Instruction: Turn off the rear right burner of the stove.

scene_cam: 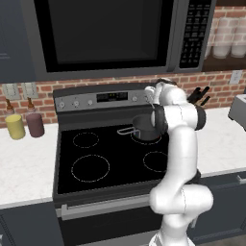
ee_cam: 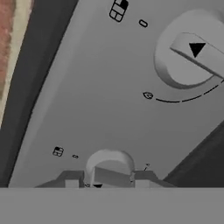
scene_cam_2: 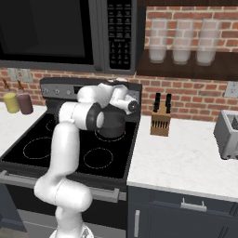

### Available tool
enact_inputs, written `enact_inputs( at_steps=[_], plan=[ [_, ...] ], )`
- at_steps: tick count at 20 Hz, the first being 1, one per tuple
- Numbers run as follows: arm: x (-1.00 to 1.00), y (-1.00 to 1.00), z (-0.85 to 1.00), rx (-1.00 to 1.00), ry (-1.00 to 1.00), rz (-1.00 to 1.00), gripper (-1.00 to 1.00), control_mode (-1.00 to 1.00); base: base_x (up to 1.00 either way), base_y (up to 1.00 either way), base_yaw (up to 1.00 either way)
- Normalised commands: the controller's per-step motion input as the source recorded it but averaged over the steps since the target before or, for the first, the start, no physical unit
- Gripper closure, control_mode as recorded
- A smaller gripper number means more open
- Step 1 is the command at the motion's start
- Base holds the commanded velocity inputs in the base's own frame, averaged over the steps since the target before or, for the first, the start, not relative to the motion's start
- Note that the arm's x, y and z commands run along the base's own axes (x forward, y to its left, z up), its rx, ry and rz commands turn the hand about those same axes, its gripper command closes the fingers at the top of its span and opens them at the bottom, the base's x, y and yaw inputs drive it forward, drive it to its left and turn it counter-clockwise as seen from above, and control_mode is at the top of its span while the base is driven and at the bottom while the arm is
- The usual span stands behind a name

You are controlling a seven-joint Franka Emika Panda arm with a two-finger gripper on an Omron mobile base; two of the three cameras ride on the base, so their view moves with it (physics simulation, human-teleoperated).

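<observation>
Closing in at the near edge of the hand view: gripper (ee_cam: 109, 180) straddling a round steel knob (ee_cam: 109, 168) at 6 o'clock, dark fingertips (ee_cam: 72, 180) sitting on either side of the knob's raised bar, jaws narrowed and apparently pinching that bar, though actual contact too cramped to confirm. Showing farther up at 1 o'clock, a second knob (ee_cam: 192, 57) with a black arrow on its bar and a curved dial line beneath, well apart from the held one. Lying across the frame, the steel control panel (ee_cam: 100, 87) with small printed burner icons.

Reaching, in the left base view, over the stove (scene_cam: 96, 187) toward the panel's right end. Sitting behind the arm at about 2 o'clock on the glass, a dark saucepan (scene_cam: 143, 128) covering the rear right burner (scene_cam_2: 100, 136); whether glowing, impossible to tell. Standing farther off beside the stove, a knife block (scene_cam_2: 161, 122); hanging above, the microwave (scene_cam: 105, 33).

Judging the knob: rigid, smooth metal, likely slippery, turning stiffly on a fixed shaft. Best taken across the flat sides of the raised bar, squarely, then rotated from the wrist without pulling outward.
</observation>
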Motion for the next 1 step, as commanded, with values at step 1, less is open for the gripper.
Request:
enact_inputs(
  at_steps=[1],
  plan=[
    [0.0, 0.0, 0.0, 0.0, 0.0, 0.0, 1.0, -1.0, 0.0, 0.0, 0.0]
  ],
)
